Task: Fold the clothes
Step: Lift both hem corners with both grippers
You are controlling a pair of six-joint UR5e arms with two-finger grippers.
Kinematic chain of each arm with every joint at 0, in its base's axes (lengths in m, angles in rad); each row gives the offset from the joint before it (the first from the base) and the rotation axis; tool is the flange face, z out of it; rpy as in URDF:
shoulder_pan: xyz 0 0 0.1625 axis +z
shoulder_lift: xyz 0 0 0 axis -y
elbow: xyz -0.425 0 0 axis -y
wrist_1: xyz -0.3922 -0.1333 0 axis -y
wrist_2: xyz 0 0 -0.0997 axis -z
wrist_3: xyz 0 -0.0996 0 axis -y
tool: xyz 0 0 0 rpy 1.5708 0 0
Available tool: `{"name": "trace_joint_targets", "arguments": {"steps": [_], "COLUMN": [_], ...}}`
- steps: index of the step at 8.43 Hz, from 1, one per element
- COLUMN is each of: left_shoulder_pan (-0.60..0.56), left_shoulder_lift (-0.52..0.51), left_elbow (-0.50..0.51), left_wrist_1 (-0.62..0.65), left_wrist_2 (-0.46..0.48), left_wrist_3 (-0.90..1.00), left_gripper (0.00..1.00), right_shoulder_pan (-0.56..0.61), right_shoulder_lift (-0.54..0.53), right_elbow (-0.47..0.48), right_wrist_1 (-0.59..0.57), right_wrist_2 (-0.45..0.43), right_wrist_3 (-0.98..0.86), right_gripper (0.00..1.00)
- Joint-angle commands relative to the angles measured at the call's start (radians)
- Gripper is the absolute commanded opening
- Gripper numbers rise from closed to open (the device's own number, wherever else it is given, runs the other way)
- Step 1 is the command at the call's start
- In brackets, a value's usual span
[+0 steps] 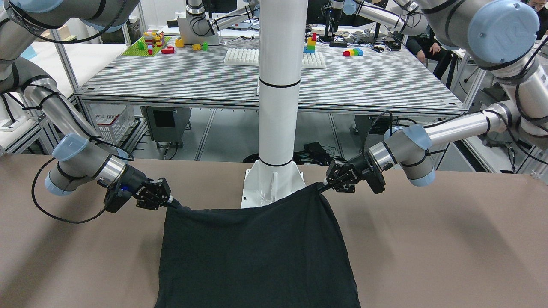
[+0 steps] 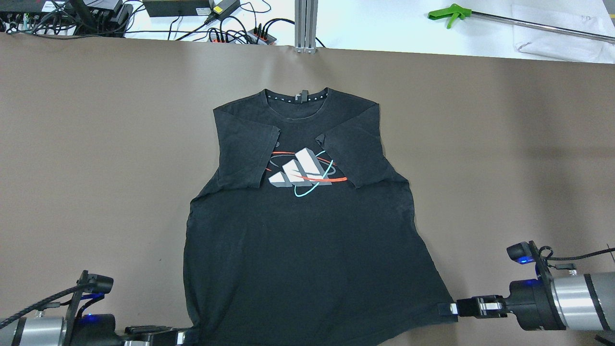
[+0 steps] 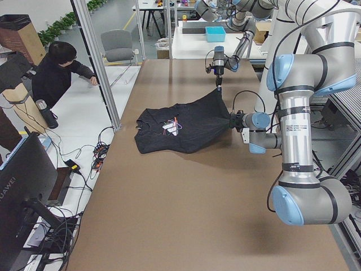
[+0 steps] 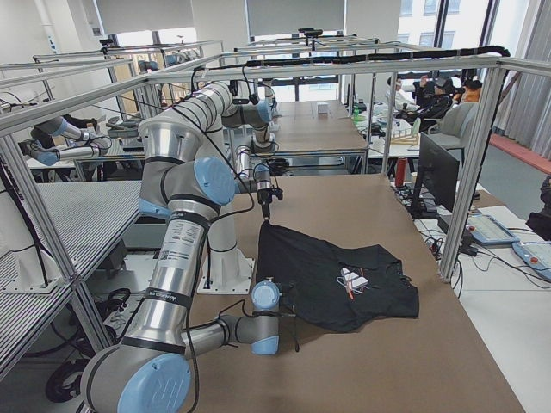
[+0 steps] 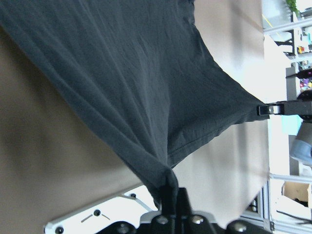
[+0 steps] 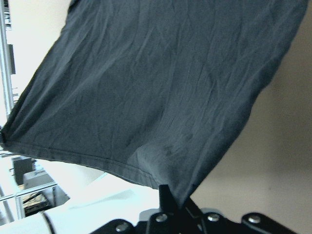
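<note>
shirt (image 2: 307, 250), soft matte black, hem corners pinched by left fingers (image 5: 169, 200) and right fingers (image 2: 454, 308).

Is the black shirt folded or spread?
Mostly spread: shirt stretched full length, only its sleeves turned in over the chest; left gripper and right gripper pinch its hem corners.

I am reading "HUAWEI" in pale letters on the back of the black flat monitor (image 3: 25, 180) at the table's near corner. The black short-sleeved fabric shirt (image 2: 307, 250) is showing a wordless white three-bar emblem (image 2: 300, 173) ringed red and teal. The white printed sticker (image 3: 295, 126) on the near arm is reading too small for me.
</note>
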State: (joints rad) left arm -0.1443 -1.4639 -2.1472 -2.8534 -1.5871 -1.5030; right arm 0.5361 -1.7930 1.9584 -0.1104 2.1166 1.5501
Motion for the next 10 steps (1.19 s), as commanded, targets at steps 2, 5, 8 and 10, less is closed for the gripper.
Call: {"name": "trace_joint_targets", "arguments": {"steps": [2,5,8,10], "left_shoulder_pan": [0.002,-0.055,-0.217,-0.273], "left_shoulder_lift": [0.020,0.026,0.046,0.040], "left_elbow": [0.000,0.041,0.095,0.130], "left_wrist_1": [-0.220,-0.225,-0.228,-0.225], "left_wrist_2": [-0.183,-0.188,-0.221,-0.215], "left_wrist_3": [0.007,0.007,-0.009,-0.014], "left_gripper": [0.00,0.00,0.00,0.00], "right_shoulder_pan": [0.001,-0.002,0.060,0.170], "right_shoulder_lift": [-0.083,-0.010,0.096,0.212], "right_elbow": [-0.010,-0.106,-0.199,-0.199], "right_wrist_1": [0.481,0.514,0.479,0.314], "right_wrist_2": [0.166,0.155,0.109,0.115], "right_wrist_3": [0.240,0.255,0.242,0.240], "right_gripper": [0.00,0.00,0.00,0.00]}}
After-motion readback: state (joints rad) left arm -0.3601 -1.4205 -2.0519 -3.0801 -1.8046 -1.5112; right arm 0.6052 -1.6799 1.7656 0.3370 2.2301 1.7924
